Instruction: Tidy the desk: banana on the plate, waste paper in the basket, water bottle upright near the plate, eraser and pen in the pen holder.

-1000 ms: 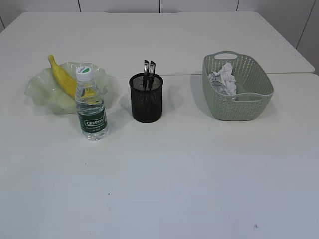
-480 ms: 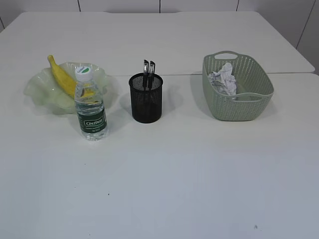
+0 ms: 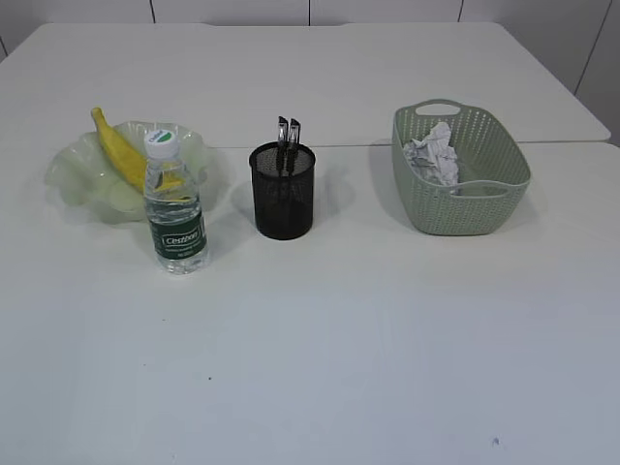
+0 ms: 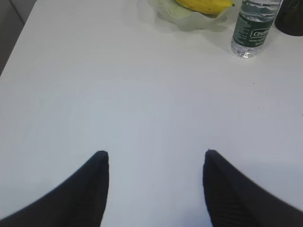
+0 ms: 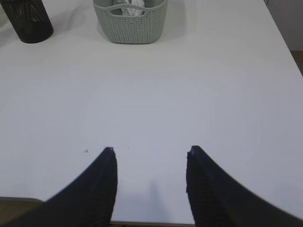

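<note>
On table (image 3: 387,320): one banana (image 3: 118,147); one bottle (image 3: 175,205); two pens (image 3: 288,134).

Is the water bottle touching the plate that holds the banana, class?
Apart. In the left wrist view, the water bottle stands on bare table, with a strip of white surface showing between its base and the plate rim holding the banana.

white table (image 3: 387,339); yellow banana (image 3: 118,147) on pale translucent green plate (image 3: 73,174); clear water bottle (image 3: 175,208) with white cap, dark green label with white lettering; black mesh pen holder (image 3: 283,191), black pens (image 3: 288,134) with silvery clips; sage green basket (image 3: 460,170) with woven perforated pattern; white crumpled waste paper (image 3: 434,153) with grey print; black gripper fingers (image 4: 90,189) in both wrist views
</note>
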`<control>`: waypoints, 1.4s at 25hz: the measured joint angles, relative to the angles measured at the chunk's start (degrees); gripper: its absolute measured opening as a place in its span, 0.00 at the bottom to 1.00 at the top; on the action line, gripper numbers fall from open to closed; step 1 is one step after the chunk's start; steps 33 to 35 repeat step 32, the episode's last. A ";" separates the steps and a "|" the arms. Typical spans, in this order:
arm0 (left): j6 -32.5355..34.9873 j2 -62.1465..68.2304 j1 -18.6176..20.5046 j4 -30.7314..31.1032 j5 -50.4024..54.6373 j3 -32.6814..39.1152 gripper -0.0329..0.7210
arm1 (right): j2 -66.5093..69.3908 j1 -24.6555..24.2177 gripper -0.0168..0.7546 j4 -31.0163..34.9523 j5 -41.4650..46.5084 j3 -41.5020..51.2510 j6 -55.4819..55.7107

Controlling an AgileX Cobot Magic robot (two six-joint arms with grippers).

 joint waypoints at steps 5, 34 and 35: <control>0.00 0.00 0.00 0.00 -0.13 0.10 0.63 | 0.00 0.00 0.49 0.00 -0.09 0.00 0.00; 0.00 0.00 0.00 -1.55 -0.13 0.10 0.63 | 0.00 0.00 0.49 0.00 -0.13 0.00 -0.31; 0.00 0.00 0.00 -1.55 -0.13 0.10 0.63 | 0.00 0.00 0.49 0.00 -0.13 0.00 -0.31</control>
